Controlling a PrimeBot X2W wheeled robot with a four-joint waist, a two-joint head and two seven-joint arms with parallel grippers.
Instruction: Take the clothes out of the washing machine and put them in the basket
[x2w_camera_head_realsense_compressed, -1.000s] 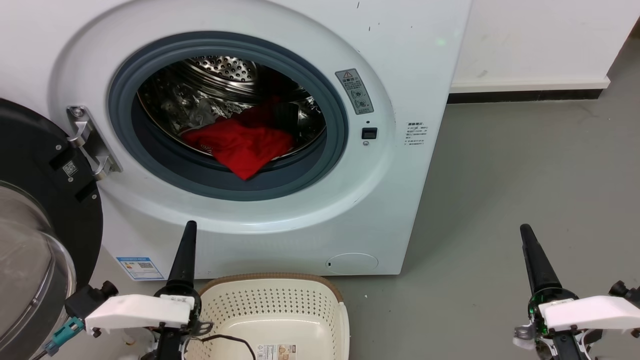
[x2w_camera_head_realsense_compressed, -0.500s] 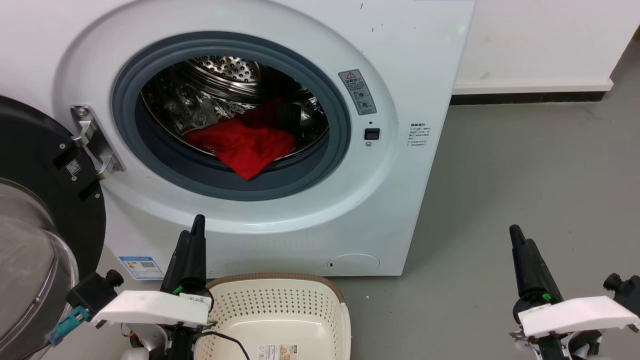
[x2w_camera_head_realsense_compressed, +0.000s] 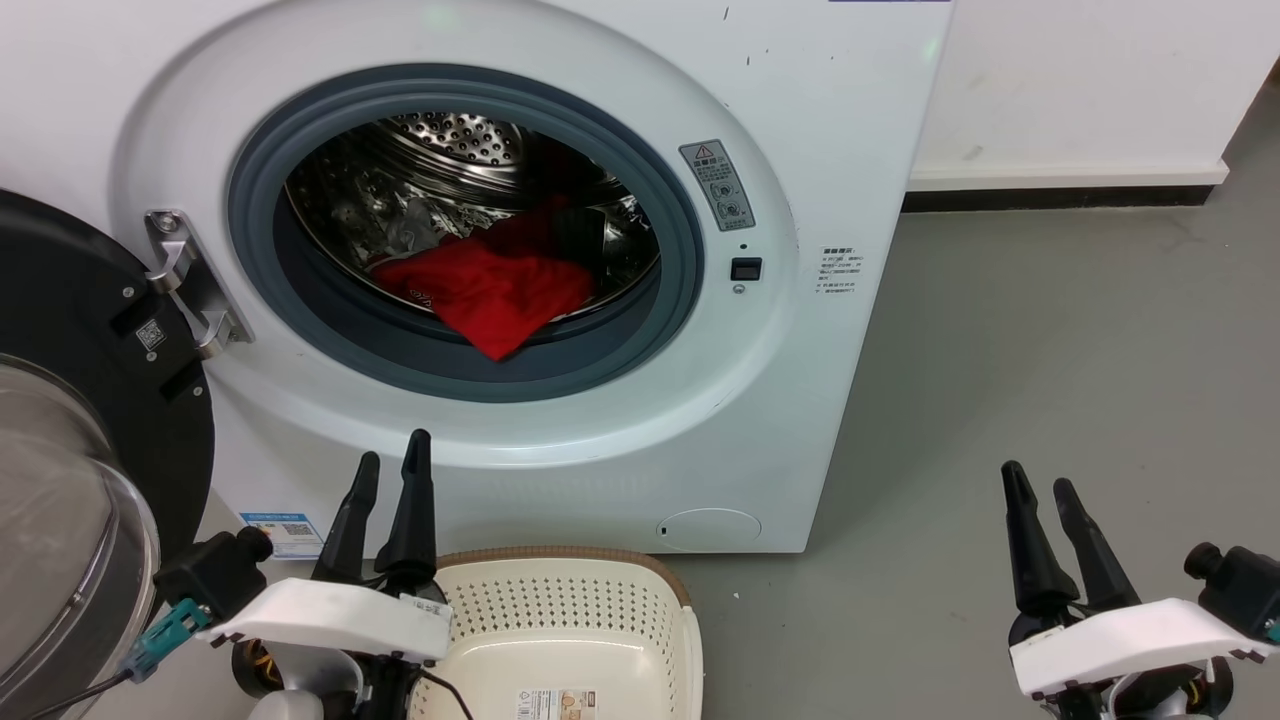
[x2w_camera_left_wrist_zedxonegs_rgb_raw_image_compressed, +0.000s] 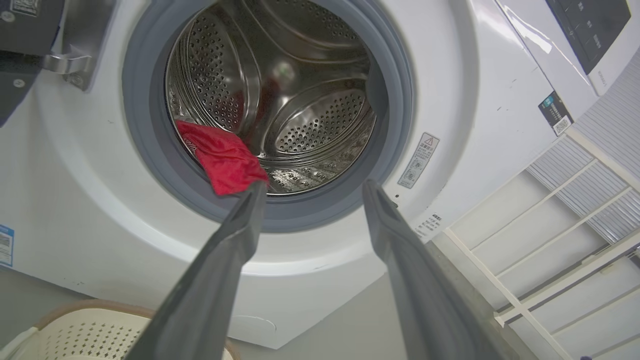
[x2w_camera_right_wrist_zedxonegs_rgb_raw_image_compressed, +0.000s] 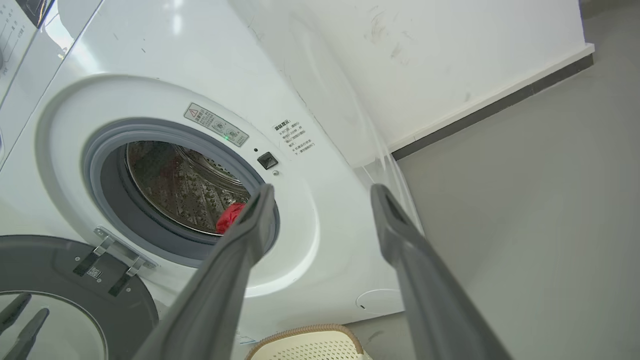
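- The clothes: one red garment lies crumpled low in the steel drum, centre-left of the head view. One corner droops forward over the grey seal.
- The washing machine has its door swung open at the left edge, so the porthole is unobstructed.
- The basket sits at bottom centre, just in front of the machine and below the porthole. No garment is in it.
- The left gripper is at lower left, beside the basket's left rim, with its fingers parted and nothing held.
- The right gripper is at lower right over bare floor, well apart from the machine. Its fingers are parted and empty.
- Handling, judged: the fabric looks soft, light and limp. It will likely sag, trail, and may drag on the seal.
- Best hold, judged: the drooping front corner, pinched deep on a bunched fold so that thin cloth does not slip free.
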